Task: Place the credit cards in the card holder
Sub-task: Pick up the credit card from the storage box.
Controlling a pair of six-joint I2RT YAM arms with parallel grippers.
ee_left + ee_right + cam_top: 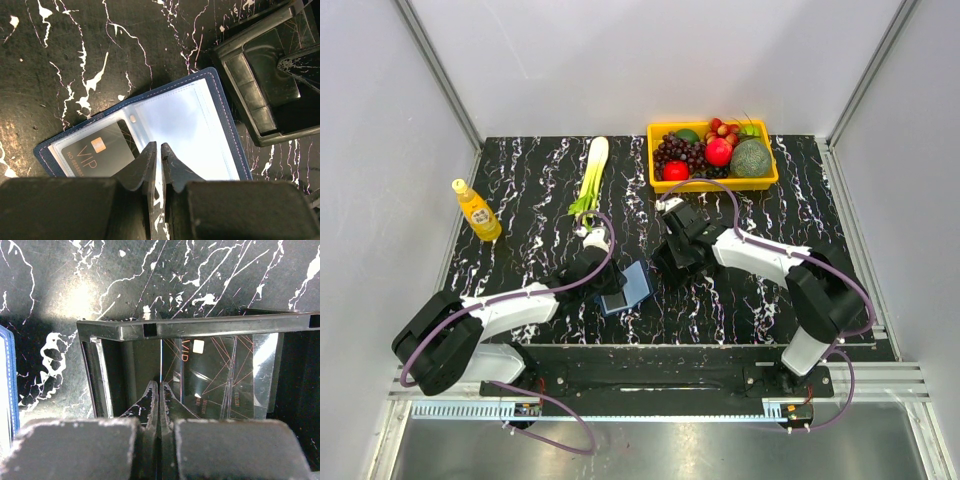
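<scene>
The card holder (190,120) lies open on the marble-patterned table (520,180), a little toward 6 o'clock from the middle, pale blue inside up; its left pocket already holds a black VIP card (102,155) with a gold chip, so by my reckoning one card is done; the right-hand clear sleeve looks unfilled.

The left gripper (156,147) comes at the holder from its 10 o'clock side; its jaws are all but closed, a bare slit between them, and the tips appear to pinch the clear centre page, though I cannot be sure how much they have caught.

At the holder's 2 o'clock, near but apart, sits the black open tray (200,328); inside it lies a second VIP card (210,370), dark with thin orange lines and a pale chip, perhaps with another overlapping it; that stock is what remains to move across.

The right gripper (159,387) is down in the tray with jaws fully together at that card's left edge; whether it has the card I cannot tell.

Readable writing: "VIP" on both cards; a number line beginning "NO" on the pocketed one, its digits unclear.

Further out: a yellow fruit basket (713,184) at 1 o'clock, a leek (592,175) at 11, and an orange juice bottle (477,211) at 9, label illegible.
</scene>
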